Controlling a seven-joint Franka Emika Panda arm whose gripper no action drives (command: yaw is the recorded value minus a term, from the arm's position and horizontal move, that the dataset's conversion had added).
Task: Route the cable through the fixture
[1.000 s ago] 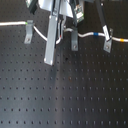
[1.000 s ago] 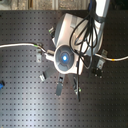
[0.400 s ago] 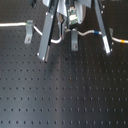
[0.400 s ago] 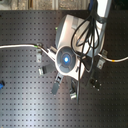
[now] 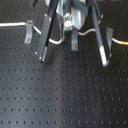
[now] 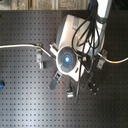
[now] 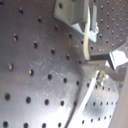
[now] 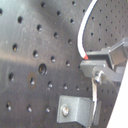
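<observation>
clip (image 5: 29,30) | left of claw in first exterior view, cable (image 5: 12,24) running to it || claw (image 5: 73,52) | fingers closed, holding the cable, tips near board (image 5: 65,95) || fixture (image 5: 74,41) | beside the fingers, cable passing at it || clip (image 5: 109,36) | right of claw, cable continuing past it with yellow band

White arm (image 6: 75,30), black cables along it, glowing blue ring light, long grey-black gripper (image 5: 72,54) fingers.
</observation>
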